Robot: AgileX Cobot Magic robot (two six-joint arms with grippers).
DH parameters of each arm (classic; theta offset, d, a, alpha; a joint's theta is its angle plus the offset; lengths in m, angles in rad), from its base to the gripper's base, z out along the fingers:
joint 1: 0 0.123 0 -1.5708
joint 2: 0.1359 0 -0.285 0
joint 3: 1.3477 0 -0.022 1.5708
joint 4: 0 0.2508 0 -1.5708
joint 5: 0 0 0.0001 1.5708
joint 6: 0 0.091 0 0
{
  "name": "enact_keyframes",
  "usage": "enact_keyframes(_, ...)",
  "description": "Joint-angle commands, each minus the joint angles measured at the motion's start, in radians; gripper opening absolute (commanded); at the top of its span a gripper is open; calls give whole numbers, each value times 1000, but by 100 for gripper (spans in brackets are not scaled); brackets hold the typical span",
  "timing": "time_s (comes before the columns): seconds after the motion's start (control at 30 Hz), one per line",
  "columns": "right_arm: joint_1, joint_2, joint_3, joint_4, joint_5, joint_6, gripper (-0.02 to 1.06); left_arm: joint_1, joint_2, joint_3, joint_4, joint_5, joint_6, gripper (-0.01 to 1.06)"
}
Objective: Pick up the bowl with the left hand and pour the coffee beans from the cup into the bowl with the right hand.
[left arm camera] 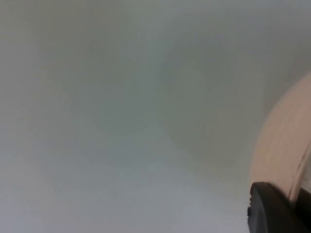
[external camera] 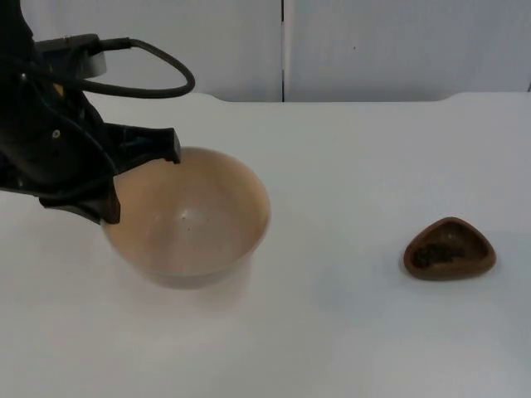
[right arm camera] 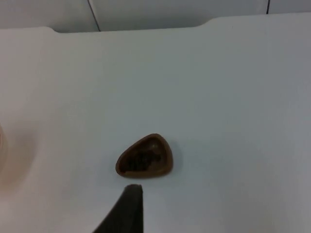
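A wide tan bowl (external camera: 189,217) sits at the table's left, its pale outer wall (left arm camera: 279,145) close up in the left wrist view. My left gripper (external camera: 139,181) is at the bowl's left rim and looks shut on it, a black fingertip (left arm camera: 272,211) lying against the rim. The bowl seems to hang slightly above the table over a soft shadow. At the right stands a small brown three-cornered cup (external camera: 449,249) holding dark coffee beans. My right gripper (right arm camera: 129,211) is moving above and short of the cup (right arm camera: 145,156), apart from it.
The white table (external camera: 348,166) runs back to a grey partition wall (external camera: 373,41). A wide stretch of bare table lies between bowl and cup. The left arm's black body (external camera: 41,141) stands over the table's left side.
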Motion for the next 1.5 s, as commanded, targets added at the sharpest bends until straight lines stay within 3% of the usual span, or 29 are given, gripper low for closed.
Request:
enact_keyframes(0.0,-5,44,-38,3,-19,-6,105,2,0,3,-6,-11,-12,0)
enact_keyframes(0.33,-5,341,-248,3,16,-32,105,2,0,3,-13,-13,-12,0)
enact_keyframes(0.43,-5,436,-303,6,20,-83,105,2,0,3,-13,-13,-12,0)
enact_keyframes(1.03,-5,707,-425,5,20,-153,105,2,0,3,-13,-13,-12,0)
enact_keyframes(1.2,-3,780,-475,5,68,-153,105,2,0,3,-13,-13,-12,0)
enact_keyframes(1.33,38,837,-513,-27,81,-153,105,2,0,3,-13,-17,-12,0)
enact_keyframes(1.47,149,943,-560,-116,81,-153,105,2,0,3,-13,-17,-12,0)
